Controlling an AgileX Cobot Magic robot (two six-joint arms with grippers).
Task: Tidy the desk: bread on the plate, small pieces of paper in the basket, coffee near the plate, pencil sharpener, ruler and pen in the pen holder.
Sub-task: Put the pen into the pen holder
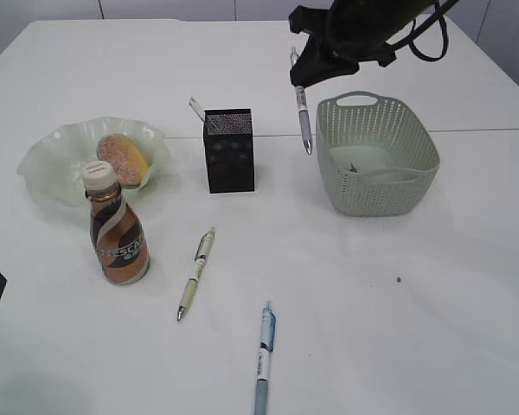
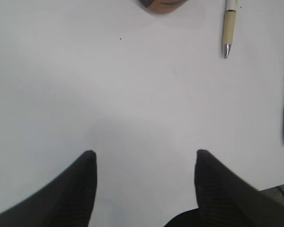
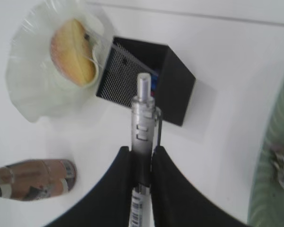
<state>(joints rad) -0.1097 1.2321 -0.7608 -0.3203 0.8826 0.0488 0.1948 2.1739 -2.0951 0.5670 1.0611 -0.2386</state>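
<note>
Right gripper (image 3: 143,165) is clamped on a grey pen (image 1: 303,121), held high above the table (image 1: 398,346), pen hanging roughly vertical, tip down. In the exterior view it sits between the pen holder (image 1: 229,151) and the basket (image 1: 376,156), touching neither. The right wrist view looks down past the pen at the holder's open top, offset slightly up and right of the pen's end.

Left gripper (image 2: 144,158) has its jaws spread, nothing between them, hovering over bare table at the near left. Plenty of free surface around it.

Outward from the holder: a clear ruler (image 1: 197,110) sticks up from its rear left corner, and something blue shows inside in the right wrist view. Plate (image 1: 43,160) sits left of the holder with the bread (image 1: 123,158) on it. Coffee (image 1: 117,229) stands upright just in front of the plate's near rim.

Basket on the right holds paper scraps (image 1: 353,169) on its floor.

2 pens lie loose on the table: a cream pen (image 1: 195,272) in front of the holder, and a blue pen (image 1: 264,354) near the front edge. Both are well apart from the bottle and each other. Front right of the table is open apart from a small dark speck (image 1: 399,279).
</note>
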